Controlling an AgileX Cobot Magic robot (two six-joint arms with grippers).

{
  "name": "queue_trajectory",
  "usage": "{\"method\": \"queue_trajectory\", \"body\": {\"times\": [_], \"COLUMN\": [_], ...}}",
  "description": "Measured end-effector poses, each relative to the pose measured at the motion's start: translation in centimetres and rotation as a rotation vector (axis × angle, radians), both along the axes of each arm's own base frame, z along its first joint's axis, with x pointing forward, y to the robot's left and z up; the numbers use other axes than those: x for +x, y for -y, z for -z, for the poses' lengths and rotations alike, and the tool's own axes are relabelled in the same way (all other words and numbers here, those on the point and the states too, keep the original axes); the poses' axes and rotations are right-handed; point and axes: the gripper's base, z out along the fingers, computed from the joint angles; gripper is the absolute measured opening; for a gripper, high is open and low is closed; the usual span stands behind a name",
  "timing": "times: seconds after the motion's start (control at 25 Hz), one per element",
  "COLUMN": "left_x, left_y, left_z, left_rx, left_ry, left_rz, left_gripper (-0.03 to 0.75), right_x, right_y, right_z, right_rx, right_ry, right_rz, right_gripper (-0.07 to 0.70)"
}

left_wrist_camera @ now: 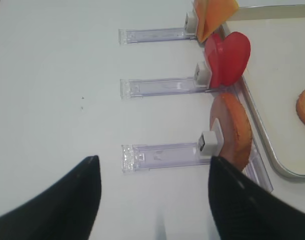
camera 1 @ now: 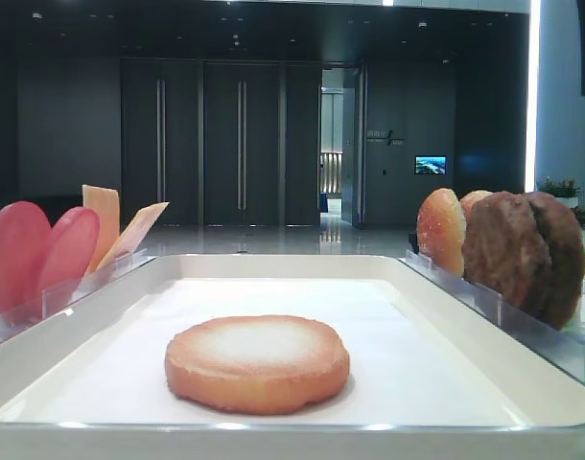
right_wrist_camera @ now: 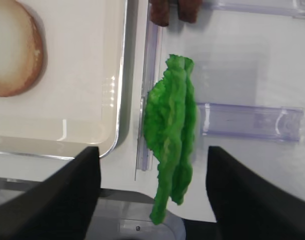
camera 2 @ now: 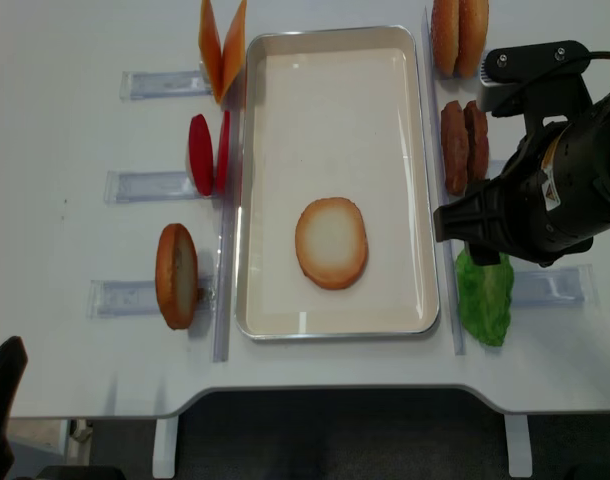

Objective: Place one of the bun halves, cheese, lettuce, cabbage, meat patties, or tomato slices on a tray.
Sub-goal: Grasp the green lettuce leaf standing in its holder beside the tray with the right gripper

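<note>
**Right gripper over the lettuce**

Right gripper [right_wrist_camera: 152,192] hangs spread wide, the lettuce [right_wrist_camera: 171,135] standing on edge between its fingers, untouched. Off to its left, one bun half [right_wrist_camera: 15,47] lies flat on the tray [right_wrist_camera: 117,110].

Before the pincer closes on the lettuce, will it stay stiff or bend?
The lettuce is thin and ruffled, so it will probably flop. It stands on edge in its holder and may tip when nudged. It looks light, and the open right pincer could crumple it.
</note>
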Motion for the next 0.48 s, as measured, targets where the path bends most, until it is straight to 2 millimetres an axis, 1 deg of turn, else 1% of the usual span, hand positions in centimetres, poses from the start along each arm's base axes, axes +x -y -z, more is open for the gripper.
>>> {"method": "queue_trajectory", "body": {"times": [0.28, 0.48], "left_x": [0.00, 0.00], "left_y": [0.00, 0.00], "left_z": [0.00, 0.00], "left_rx": [0.000, 0.000], "left_ry": [0.000, 0.000], "left_rz": [0.000, 0.000], "left_gripper": [0.517, 0.517], "right_x": [0.32, 0.40], "right_y": [-0.24, -0.21], "right_z": [-0.11, -0.13], "right_rx": [0.026, 0.022], "right_ry": [0.037, 0.047], "right_rz": [-0.006, -0.010], "right_gripper": [0.387, 0.381]}}
